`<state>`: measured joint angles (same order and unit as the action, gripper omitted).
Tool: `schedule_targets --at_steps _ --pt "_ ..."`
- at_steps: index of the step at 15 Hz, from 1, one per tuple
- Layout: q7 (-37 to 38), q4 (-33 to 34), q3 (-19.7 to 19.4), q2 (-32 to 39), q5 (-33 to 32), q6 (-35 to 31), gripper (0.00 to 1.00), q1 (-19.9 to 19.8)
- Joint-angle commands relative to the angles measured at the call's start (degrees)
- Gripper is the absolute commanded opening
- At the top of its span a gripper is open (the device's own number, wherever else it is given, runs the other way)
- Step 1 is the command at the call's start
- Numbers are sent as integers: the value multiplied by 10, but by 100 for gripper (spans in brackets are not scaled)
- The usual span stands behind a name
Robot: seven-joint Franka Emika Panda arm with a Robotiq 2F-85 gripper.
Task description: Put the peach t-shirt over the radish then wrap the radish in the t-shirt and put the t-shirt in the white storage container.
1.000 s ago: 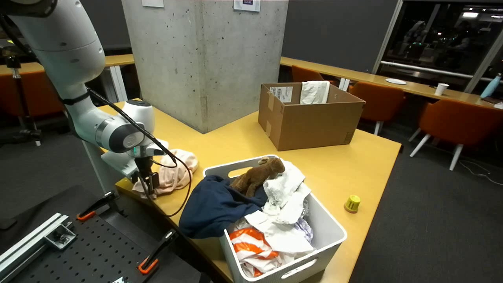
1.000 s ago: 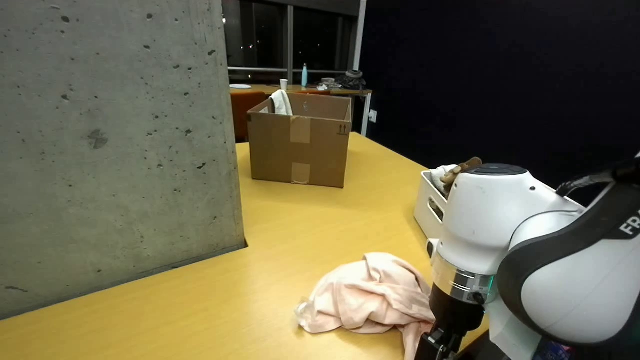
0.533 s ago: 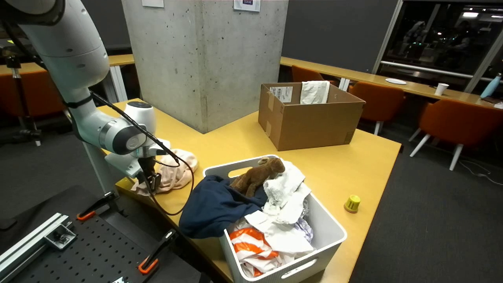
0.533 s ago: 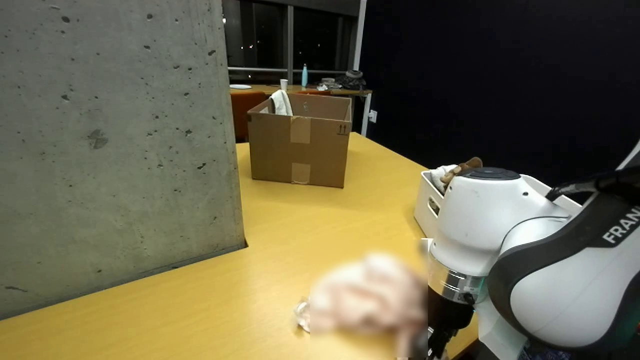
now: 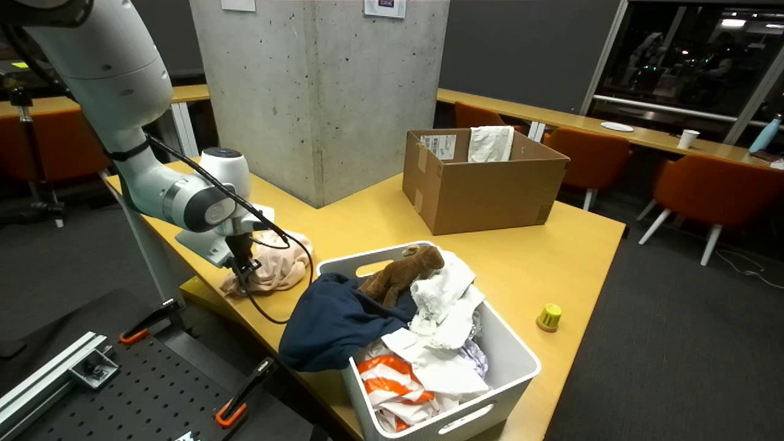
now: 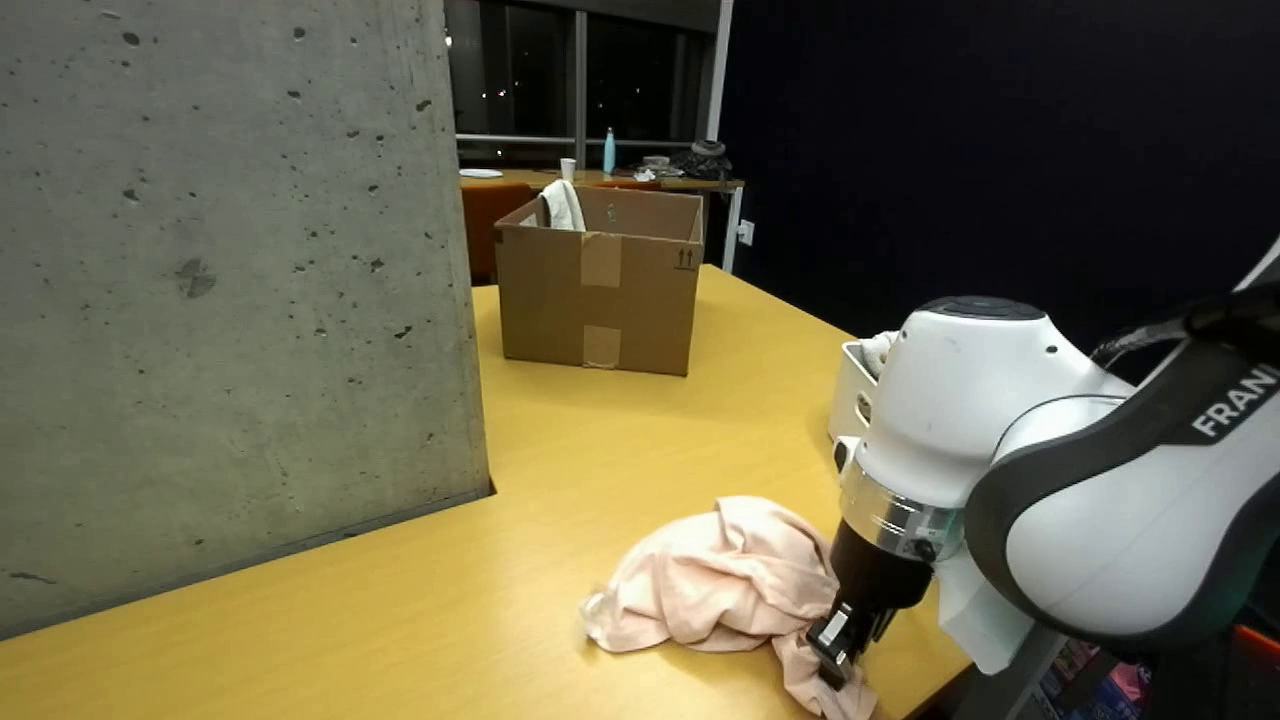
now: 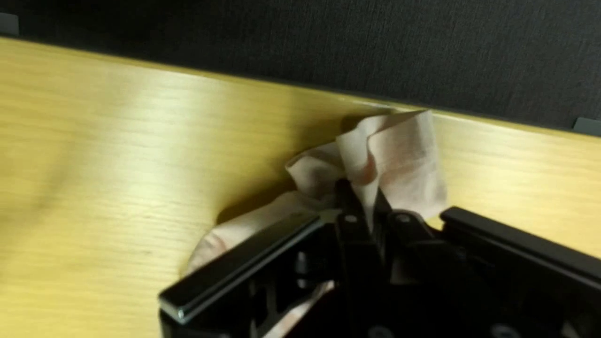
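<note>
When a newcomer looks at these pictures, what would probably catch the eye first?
Probably the heaped white storage container on the yellow table, with a brown plush animal on top. Next, perhaps, the hand near the table's edge, pinching a fold of the peach t-shirt.

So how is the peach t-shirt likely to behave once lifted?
The peach t-shirt should be floppy, judging by its soft folds. With the gripper pinching just one end, its bulk would probably trail. Its bunched, rounded shape may hide something that could roll out.
</note>
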<state>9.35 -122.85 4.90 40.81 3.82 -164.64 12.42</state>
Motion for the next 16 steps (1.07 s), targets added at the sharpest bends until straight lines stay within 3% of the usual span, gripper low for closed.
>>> schedule_targets --at_steps 1,9,12,16 --pt "1 -9 -18 -35 -9 -12 2 5" --pt "23 18 -39 -50 -5 -44 2 11" --pt "28 16 -44 -60 -5 -65 11 14" --pt "27 -1 -53 -98 -4 -86 8 12"
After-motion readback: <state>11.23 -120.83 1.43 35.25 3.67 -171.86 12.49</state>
